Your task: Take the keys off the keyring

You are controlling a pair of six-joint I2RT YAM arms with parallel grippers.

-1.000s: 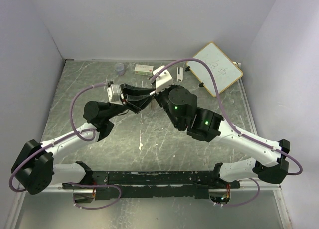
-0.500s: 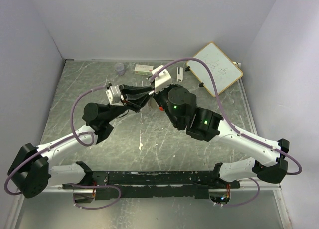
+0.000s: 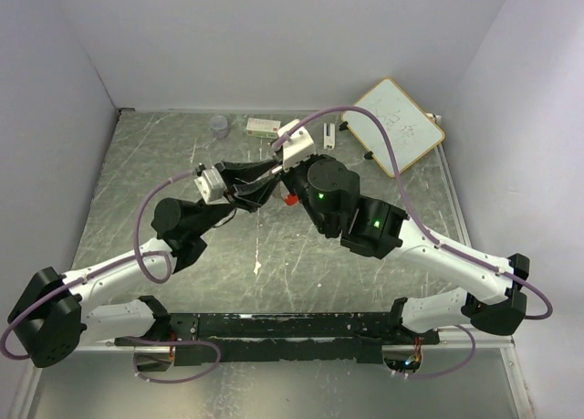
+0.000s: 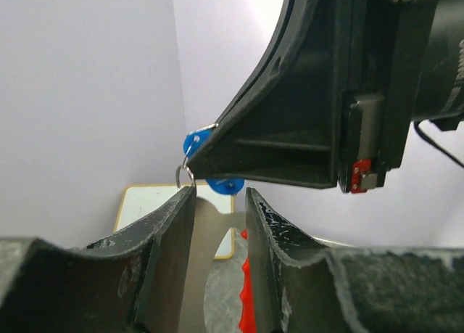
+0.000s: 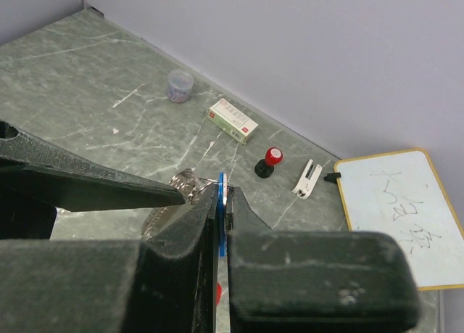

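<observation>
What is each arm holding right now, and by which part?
The right gripper pinches the blue-headed key by its blue head; the left gripper has its fingers part open around a flat silver key, and whether it holds that key cannot be told.

The right arm (image 3: 429,250) folds at the elbow and reaches in to the blue-headed key (image 4: 196,141). The right hand (image 5: 221,195) is clamped flat on that key, one finger on each face. The left arm (image 3: 119,268) rises toward the key from the opposite side. The left hand (image 4: 220,196) sits just below the key, its fingers (image 4: 170,235) a narrow gap apart with a flat silver piece (image 4: 214,231) lying across the gap. Whether they grip it cannot be told. The tips of the two hands almost meet at the key.
</observation>
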